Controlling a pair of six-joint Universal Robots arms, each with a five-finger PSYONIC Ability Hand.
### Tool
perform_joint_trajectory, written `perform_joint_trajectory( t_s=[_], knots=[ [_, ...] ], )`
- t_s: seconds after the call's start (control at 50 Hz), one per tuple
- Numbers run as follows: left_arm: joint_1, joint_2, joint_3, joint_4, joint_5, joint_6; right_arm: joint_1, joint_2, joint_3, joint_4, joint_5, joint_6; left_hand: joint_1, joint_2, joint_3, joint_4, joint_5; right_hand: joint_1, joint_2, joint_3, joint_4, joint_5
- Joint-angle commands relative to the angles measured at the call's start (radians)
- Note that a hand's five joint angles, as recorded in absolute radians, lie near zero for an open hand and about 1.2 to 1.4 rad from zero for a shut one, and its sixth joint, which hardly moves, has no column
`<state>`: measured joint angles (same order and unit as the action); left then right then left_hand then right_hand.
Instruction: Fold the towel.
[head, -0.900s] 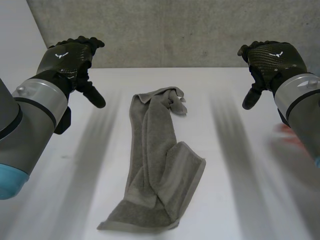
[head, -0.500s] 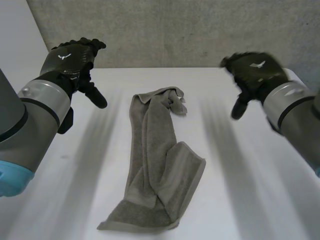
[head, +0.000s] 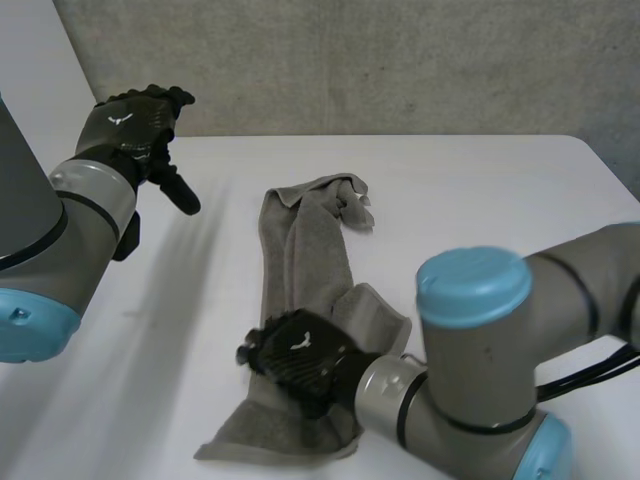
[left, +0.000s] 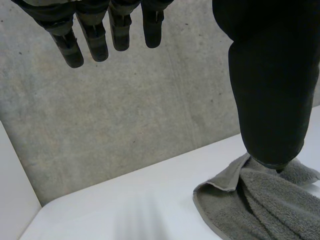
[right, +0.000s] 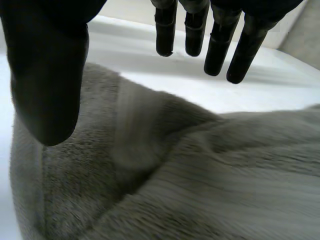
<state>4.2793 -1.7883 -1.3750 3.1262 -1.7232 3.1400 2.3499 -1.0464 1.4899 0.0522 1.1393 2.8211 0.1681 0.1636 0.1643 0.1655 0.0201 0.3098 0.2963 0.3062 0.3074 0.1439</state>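
Down the middle of the white table (head: 480, 200) your long grey terry towel (head: 310, 290) lies bunched in a rumpled strip, neither spread flat nor neatly folded, so by my reading the job has hardly begun; your right hand (head: 300, 362) sits low over its near end, fingers straight, thumb apart, clasping nothing; your left hand (head: 135, 125) hangs raised at the far left, fingers relaxed and empty; no container stands on the table.

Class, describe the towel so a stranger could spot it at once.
Find the white table. Along its middle lies the towel, a long rumpled strip. It is soft grey terry, unlike the hard black right hand above its near end.
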Motion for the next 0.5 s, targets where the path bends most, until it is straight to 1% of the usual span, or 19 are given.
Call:
perform_joint_trajectory(
  t_s=[0.02,0.06,0.12,0.14,0.16,0.18,0.2,0.22,0.24,0.26,0.28,0.32,0.34,0.38,0.4,0.42,0.44,0.48,0.5],
  knots=[
    [0.000,0.004,-0.003,0.000,0.001,0.000,0.051,0.062,-0.003,-0.078,-0.003,-0.032,0.007,0.012,0.011,0.010,-0.019,0.042,0.056,0.046,0.045,0.034],
    [0.000,0.003,-0.004,0.000,-0.001,0.000,0.058,0.089,-0.007,-0.094,0.003,-0.081,0.007,0.012,0.011,0.010,-0.019,0.124,0.137,0.128,0.126,0.115],
    [0.000,0.003,-0.004,0.000,0.001,-0.001,0.060,0.101,-0.008,-0.095,0.004,-0.104,0.007,0.012,0.011,0.010,-0.019,0.177,0.191,0.181,0.180,0.169],
    [0.000,0.003,-0.006,0.000,-0.001,-0.001,0.060,0.111,-0.010,-0.094,0.002,-0.126,0.007,0.012,0.011,0.010,-0.019,0.247,0.261,0.251,0.250,0.239],
    [0.000,0.003,-0.007,0.000,0.001,-0.001,0.060,0.117,-0.010,-0.094,0.005,-0.141,0.007,0.012,0.011,0.010,-0.019,0.382,0.395,0.385,0.384,0.373],
    [0.000,0.003,-0.007,0.000,0.001,-0.001,0.060,0.117,-0.010,-0.094,0.005,-0.141,0.007,0.012,0.011,0.010,-0.019,0.383,0.396,0.387,0.385,0.374],
    [0.000,0.001,-0.007,0.002,0.001,0.000,0.060,0.120,-0.010,-0.094,0.008,-0.152,0.007,0.012,0.011,0.010,-0.019,0.633,0.646,0.636,0.635,0.624],
    [-0.001,0.001,-0.009,0.000,-0.001,0.000,0.060,0.112,-0.011,-0.094,0.010,-0.149,0.007,0.012,0.011,0.010,-0.019,0.941,0.954,0.944,0.943,0.932],
    [-0.001,0.001,-0.009,0.000,-0.001,0.000,0.060,0.112,-0.011,-0.094,0.010,-0.149,0.007,0.012,0.011,0.010,-0.019,0.944,0.957,0.947,0.946,0.935],
    [-0.001,-0.002,-0.010,0.002,-0.001,0.000,0.054,0.097,-0.011,-0.094,0.011,-0.141,0.007,0.012,0.011,0.010,-0.019,1.085,1.098,1.089,1.087,1.076],
    [-0.001,-0.002,-0.010,0.002,-0.001,0.000,0.054,0.097,-0.011,-0.094,0.011,-0.141,0.007,0.012,0.011,0.010,-0.019,1.086,1.100,1.090,1.089,1.078],
    [-0.001,-0.003,-0.013,0.002,-0.001,0.000,0.043,0.007,0.000,-0.088,0.040,-0.138,0.007,0.012,0.011,0.010,-0.019,1.087,1.100,1.090,1.089,1.078],
    [-0.001,-0.003,-0.013,0.002,-0.001,0.000,0.043,0.006,0.000,-0.088,0.040,-0.138,0.007,0.012,0.011,0.010,-0.019,1.087,1.100,1.090,1.089,1.078],
    [-0.001,-0.006,-0.015,0.003,0.001,0.000,-0.024,-0.099,0.027,-0.077,0.068,-0.140,0.007,0.012,0.011,0.010,-0.019,1.087,1.100,1.090,1.089,1.078],
    [-0.001,-0.006,-0.015,0.003,0.001,0.000,-0.024,-0.099,0.027,-0.077,0.068,-0.140,0.007,0.012,0.011,0.010,-0.019,1.087,1.100,1.090,1.089,1.078],
    [-0.003,-0.008,-0.016,0.003,0.001,0.000,-0.076,-0.145,0.047,-0.060,0.083,-0.146,0.010,0.015,0.014,0.013,-0.016,1.087,1.100,1.090,1.089,1.078],
    [-0.003,-0.008,-0.016,0.003,0.001,0.000,-0.077,-0.145,0.047,-0.060,0.083,-0.146,0.010,0.015,0.014,0.013,-0.016,1.087,1.100,1.090,1.089,1.078],
    [-0.006,-0.010,-0.019,0.005,0.005,0.000,-0.165,-0.220,0.076,0.010,0.097,-0.149,0.007,0.012,0.011,0.010,-0.019,1.087,1.100,1.090,1.089,1.078],
    [-0.006,-0.010,-0.019,0.005,0.005,0.000,-0.165,-0.221,0.076,0.011,0.097,-0.149,0.007,0.012,0.011,0.010,-0.019,1.087,1.100,1.090,1.089,1.078]
  ],
)
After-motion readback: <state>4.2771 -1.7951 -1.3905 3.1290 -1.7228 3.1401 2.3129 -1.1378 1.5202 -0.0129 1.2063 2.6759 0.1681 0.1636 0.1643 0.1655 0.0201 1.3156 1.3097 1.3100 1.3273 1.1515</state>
